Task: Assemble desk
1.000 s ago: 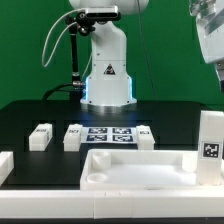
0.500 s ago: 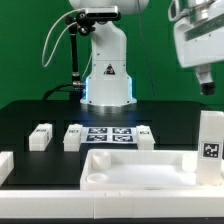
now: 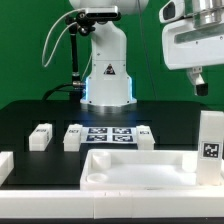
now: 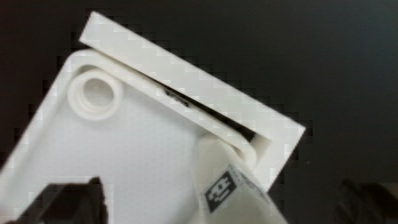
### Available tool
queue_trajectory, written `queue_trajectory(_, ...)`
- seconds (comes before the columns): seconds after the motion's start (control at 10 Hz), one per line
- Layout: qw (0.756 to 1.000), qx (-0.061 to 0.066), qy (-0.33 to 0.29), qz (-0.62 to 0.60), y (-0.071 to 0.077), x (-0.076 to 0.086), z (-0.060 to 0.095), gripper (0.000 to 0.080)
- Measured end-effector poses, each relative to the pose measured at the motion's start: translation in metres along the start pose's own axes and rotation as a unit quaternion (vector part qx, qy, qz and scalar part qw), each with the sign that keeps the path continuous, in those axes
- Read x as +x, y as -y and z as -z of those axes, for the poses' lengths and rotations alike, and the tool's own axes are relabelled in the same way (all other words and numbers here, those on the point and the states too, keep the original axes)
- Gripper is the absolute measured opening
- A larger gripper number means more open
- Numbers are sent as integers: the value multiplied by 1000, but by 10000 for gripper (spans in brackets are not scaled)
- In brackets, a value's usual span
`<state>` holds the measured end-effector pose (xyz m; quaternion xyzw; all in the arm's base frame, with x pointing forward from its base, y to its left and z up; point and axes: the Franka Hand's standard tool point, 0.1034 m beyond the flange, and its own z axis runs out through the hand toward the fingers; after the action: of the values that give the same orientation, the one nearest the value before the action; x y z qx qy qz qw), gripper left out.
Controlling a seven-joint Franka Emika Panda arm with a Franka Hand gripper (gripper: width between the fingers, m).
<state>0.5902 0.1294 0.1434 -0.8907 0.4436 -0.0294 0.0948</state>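
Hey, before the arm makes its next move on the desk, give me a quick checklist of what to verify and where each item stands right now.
1. Is the gripper open: ok, the jaws stand wide apart.
2. Is it empty: ok, nothing is held; it hangs high at the exterior view's right.
3. Desk panel lying flat, hollow side up: ok.
4. Upright leg free to grasp: ok, it stands by the panel's end at the exterior view's right, with nothing on top.
5. Corner socket unblocked: ok in the wrist view.
6. Gripper centred over that leg: cannot tell.
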Motion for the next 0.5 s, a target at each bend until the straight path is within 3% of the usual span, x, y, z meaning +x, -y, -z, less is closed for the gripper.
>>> queue_trajectory(0.1, 999, 0, -7, 51, -17, -3, -13, 648)
queue_trajectory(0.2, 992, -19, 4, 126, -41, -10, -24, 648)
queue_trajectory(0.3, 984, -27, 6, 177, -55, -14, -28, 648)
queue_trajectory(0.4, 975, -35, 10, 217, -67, -18, -32, 648)
queue_trajectory(0.5, 968, -32, 8, 247, -62, -15, -31, 648)
